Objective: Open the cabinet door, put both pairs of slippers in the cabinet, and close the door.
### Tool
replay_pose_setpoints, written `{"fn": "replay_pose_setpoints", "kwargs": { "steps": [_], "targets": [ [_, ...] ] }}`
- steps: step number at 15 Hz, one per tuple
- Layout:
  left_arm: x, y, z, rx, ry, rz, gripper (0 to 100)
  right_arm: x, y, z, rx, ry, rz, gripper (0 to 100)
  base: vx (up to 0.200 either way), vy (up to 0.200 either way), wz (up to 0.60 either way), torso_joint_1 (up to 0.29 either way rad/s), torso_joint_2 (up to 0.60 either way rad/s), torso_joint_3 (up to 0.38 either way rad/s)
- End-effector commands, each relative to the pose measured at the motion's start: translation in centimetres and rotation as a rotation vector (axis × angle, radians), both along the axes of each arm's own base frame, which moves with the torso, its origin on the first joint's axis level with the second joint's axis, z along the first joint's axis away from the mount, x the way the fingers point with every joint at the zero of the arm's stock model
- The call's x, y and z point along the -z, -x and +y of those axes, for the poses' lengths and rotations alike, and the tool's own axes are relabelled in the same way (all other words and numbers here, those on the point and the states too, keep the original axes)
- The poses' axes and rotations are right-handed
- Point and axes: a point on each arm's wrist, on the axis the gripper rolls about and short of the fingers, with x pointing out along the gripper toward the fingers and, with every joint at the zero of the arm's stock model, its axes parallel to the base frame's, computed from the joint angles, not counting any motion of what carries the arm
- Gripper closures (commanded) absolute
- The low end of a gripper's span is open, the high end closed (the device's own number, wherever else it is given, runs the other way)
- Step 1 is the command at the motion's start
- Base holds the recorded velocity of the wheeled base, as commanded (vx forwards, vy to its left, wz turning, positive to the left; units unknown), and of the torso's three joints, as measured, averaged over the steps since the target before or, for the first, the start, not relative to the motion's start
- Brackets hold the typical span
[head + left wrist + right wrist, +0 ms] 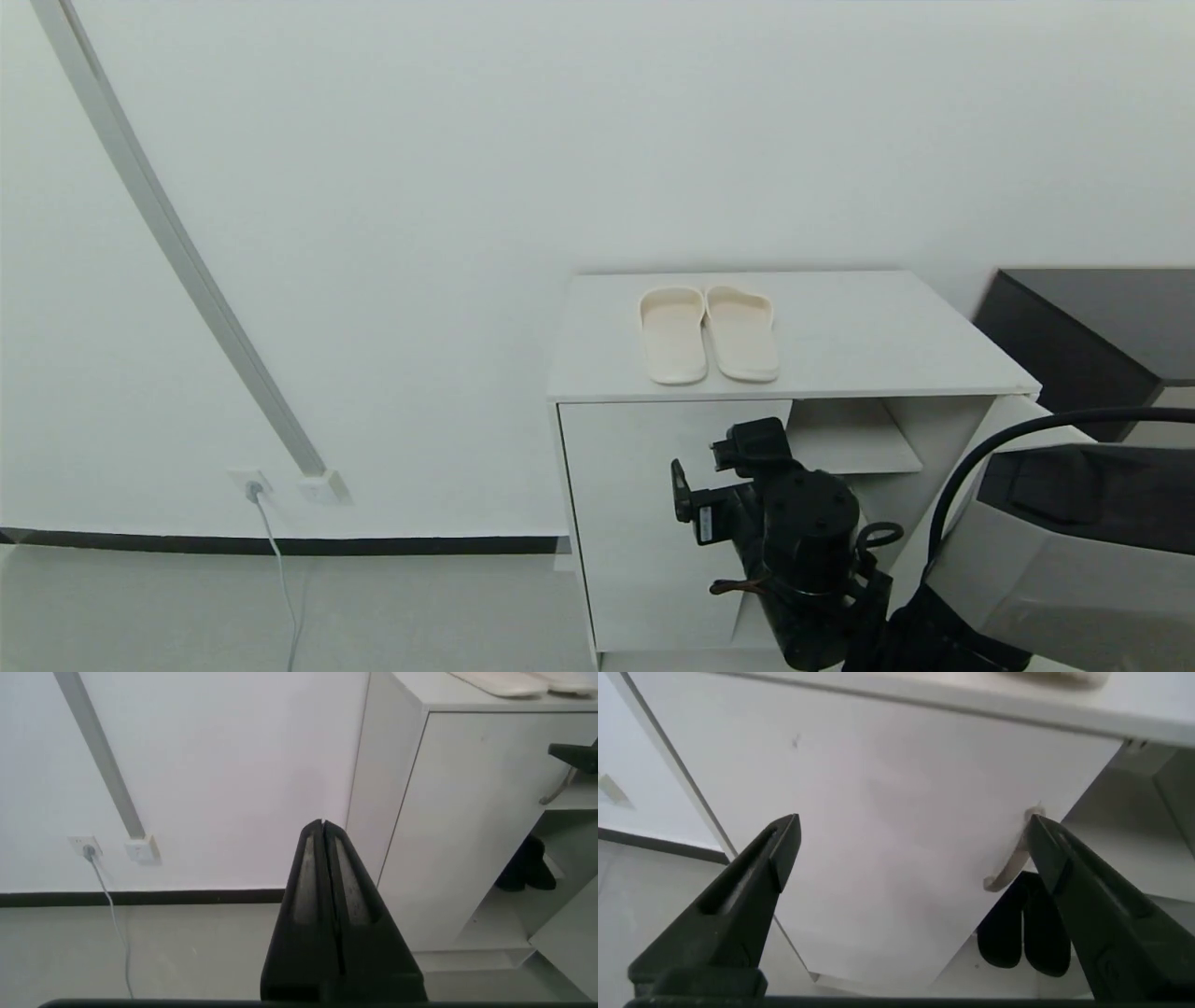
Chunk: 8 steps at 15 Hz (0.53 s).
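Black slippers (1027, 938) in cabinet (878, 812) (right wrist); cream pair (674, 338) atop; right jaws gape empty, left jaws closed.

Light is bright, even and diffuse. Soft shadow sits inside the cabinet (878, 336). The wall conduit (170, 229) bows with lens distortion.

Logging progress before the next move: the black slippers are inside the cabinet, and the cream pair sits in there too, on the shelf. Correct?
Not quite. The cream pair lies on top of the cabinet, not inside it, as the head view shows. The black slippers are inside the cabinet.
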Motion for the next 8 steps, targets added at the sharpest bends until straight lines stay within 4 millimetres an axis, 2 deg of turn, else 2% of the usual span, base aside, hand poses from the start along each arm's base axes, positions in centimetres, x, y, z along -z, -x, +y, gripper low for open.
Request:
{"fn": "replay_pose_setpoints", "kwargs": {
  "steps": [1, 4, 6, 7, 8],
  "targets": [
    [0.0, 0.0, 0.0, -0.001, 0.001, 0.001, 100, 0.1, 0.0, 0.0, -0.002, 0.003, 0.003, 0, 0.0, 0.0, 0.0, 0.266, -0.62, -0.334],
    [0.0, 0.0, 0.0, 0.0, -0.001, 0.001, 100, 0.5, 0.0, -0.4, -0.028, 0.005, 0.004, 0, 0.0, 0.0, 0.0, 0.23, -0.52, -0.287],
    [0.0, 0.0, 0.0, 0.0, -0.002, 0.001, 100, 0.4, -0.1, -0.4, -0.028, -0.006, -0.012, 0, 0.0, 0.0, 0.0, 0.058, -0.15, -0.078],
    [0.0, 0.0, 0.0, 0.002, -0.002, 0.001, 100, -0.2, -0.1, -0.3, -0.032, -0.018, -0.032, 0, 0.0, 0.0, 0.0, 0.0, 0.0, 0.0],
    [0.0, 0.0, 0.0, 0.002, -0.004, 0.001, 100, -1.6, 0.0, -0.4, -0.034, -0.003, -0.056, 0, 0.0, 0.0, 0.0, 0.0, 0.0, 0.0]
  ]
}}
